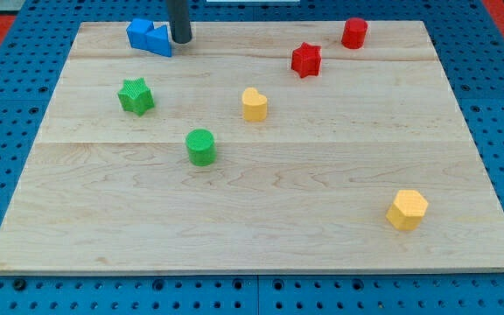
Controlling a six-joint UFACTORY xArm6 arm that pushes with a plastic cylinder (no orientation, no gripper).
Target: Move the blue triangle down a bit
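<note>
— Pale wooden bench [261, 201], planks running across, set on a blue perforated base [497, 35]. Where the task's thing?

— Up in the view's top-left corner: blue triangular block [159, 40], touching a second blue block [140, 32] on its left (shape of that one hard to make out). Both close to the bench's top edge.

— And my tip?

— My tip [181, 41], the lower end of a straight dark rod, down on the bench just right of the blue triangular block, touching it or very nearly so. No pincer on this rig, so nothing released or clenched to tell.

— Elsewhere on the bench?

— Green star-shaped block [136, 95] below the blue pair, well apart from them. Green cylinder block [201, 146] lower still, toward the middle. Yellow heart-like block [254, 104] near the centre (lobes facing up). Red star-shaped block [306, 59] and red cylinder block [353, 32] toward the view's top right, near each other but apart. Yellow hexagonal block [407, 209] alone at the view's bottom right.
</note>
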